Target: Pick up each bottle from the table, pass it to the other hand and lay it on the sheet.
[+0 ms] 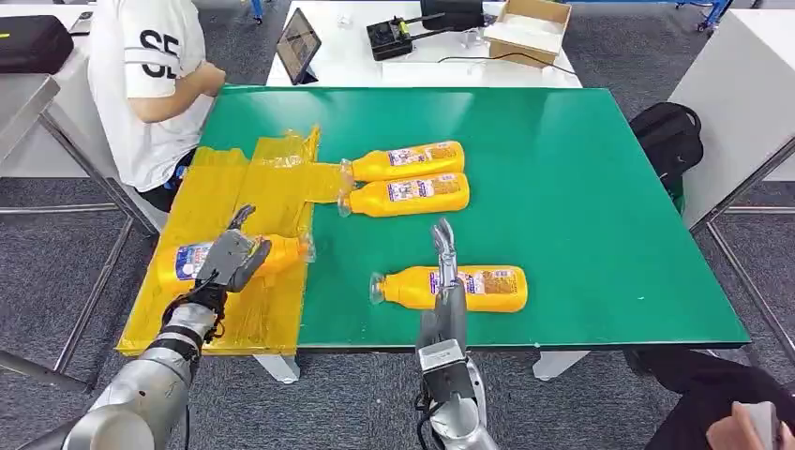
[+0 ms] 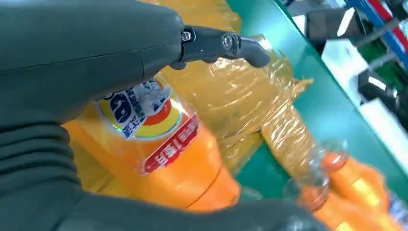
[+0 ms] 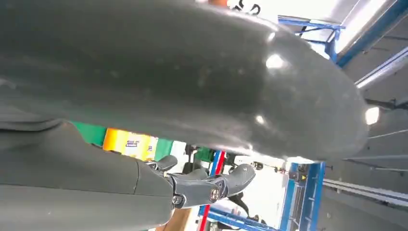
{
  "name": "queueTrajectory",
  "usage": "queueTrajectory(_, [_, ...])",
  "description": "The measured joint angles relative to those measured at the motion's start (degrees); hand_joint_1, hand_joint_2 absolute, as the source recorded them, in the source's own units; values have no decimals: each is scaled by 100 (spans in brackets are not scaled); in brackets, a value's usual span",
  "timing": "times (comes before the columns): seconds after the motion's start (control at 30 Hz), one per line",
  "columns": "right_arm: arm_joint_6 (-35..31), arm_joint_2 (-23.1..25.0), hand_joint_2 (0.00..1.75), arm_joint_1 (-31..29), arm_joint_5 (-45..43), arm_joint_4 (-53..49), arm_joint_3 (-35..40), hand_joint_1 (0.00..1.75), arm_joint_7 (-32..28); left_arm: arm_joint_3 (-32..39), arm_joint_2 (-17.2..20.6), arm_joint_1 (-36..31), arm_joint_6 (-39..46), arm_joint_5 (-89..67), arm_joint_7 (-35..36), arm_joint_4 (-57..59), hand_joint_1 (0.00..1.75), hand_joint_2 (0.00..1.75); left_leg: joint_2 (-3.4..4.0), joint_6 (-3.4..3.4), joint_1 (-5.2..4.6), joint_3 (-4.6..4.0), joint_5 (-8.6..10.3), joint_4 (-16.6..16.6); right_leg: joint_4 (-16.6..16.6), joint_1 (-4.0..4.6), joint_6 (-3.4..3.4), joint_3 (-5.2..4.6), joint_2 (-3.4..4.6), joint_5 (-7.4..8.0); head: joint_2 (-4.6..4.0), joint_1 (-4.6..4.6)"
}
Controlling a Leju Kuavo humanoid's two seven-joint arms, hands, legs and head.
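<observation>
The left robot hand (image 1: 234, 260) is open over an orange plastic bottle (image 1: 281, 253) lying on the crinkly yellow sheet (image 1: 272, 187). The right robot hand (image 1: 444, 272) is reaching up, fingers apart, holding nothing, above another orange bottle (image 1: 487, 288) near the green table (image 1: 581, 169) edge.

4 orange bottles (image 1: 414, 178), 1 yellow sheet (image 1: 220, 202), 1 green table (image 1: 581, 187), 2 robot hands (image 1: 232, 260), 1 tablet (image 1: 298, 44), 1 cardboard box (image 1: 528, 28)
</observation>
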Motion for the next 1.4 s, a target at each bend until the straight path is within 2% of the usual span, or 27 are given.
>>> queueTrajectory(0.1, [17, 13, 0, -7, 292, 72, -48, 0, 0, -63, -203, 260, 427, 1847, -2, -634, 0, 175, 3, 0, 0, -8, -1, 0, 1, 0, 0, -13, 2, 2, 0, 0])
queueTrajectory(0.13, [20, 15, 175, -9, 337, 101, -61, 0, 0, -107, -269, 327, 551, 2262, -4, -829, 0, 175, 5, 0, 0, -14, -1, 0, 0, 0, 1, -18, 3, 3, 0, 2])
queueTrajectory(0.3, [33, 20, 175, -33, 619, 219, -107, 0, 2, -293, -417, 555, 987, 2767, -2, -1487, 0, 175, 2, 0, 1, -32, -1, 1, 2, 1, 2, -32, 2, 1, 0, 0])
queueTrajectory(0.47, [-183, 4, 175, -196, 1507, 477, -212, 0, 238, -1006, -494, 1051, 2781, 3691, -6, -2750, 0, 175, 8, -1, 0, -45, -3, 1, 0, 0, 2, -52, 3, 2, 0, -2])
queueTrajectory(0.57, [-332, -105, 175, -408, 2055, 606, -350, 0, 573, -1516, -514, 1433, 3130, 4017, -6, -3550, 0, 175, -3, -1, 0, -51, -3, 1, -1, 0, 1, -52, -4, -2, 0, -2])
queueTrajectory(0.63, [-334, -267, 175, -574, 2464, 704, -472, 0, 881, -1883, -557, 1727, 3244, 4222, -6, -4140, 0, 175, 2, 0, -2, -54, -4, 1, -4, -2, 3, -52, -3, 1, 0, -2])
queueTrajectory(0.83, [-322, -518, 175, -773, 2685, 870, -651, 0, 1098, -2358, -605, 2089, 3289, 4381, -6, -4951, 0, 175, 3, 0, -2, -57, -4, 2, -7, -1, 7, -56, 0, 4, 0, -4])
queueTrajectory(0.97, [112, -878, 175, -923, 2937, 946, -883, 0, 1501, -2616, -649, 2516, 3233, 4482, -6, -5472, 0, 175, 3, 0, -1, -62, -4, 3, -8, -1, 7, -60, -1, 4, 0, -2])
queueTrajectory(1.13, [597, -1207, 175, -1014, 3119, 1021, -1213, 0, 1703, -2899, -649, 2887, 3303, 4451, -4, -5731, 0, 175, 4, 3, -3, -72, -6, 3, -10, -2, 8, -67, -1, 4, 0, -2])
queueTrajectory(1.4, [1159, -1508, 175, -1204, 3429, 1417, -1392, 0, 1993, -3121, -649, 3126, 3366, 4368, -4, -5785, 0, 175, 6, 3, -1, -71, -6, 3, -9, 0, 8, -69, 0, 4, 0, -2])
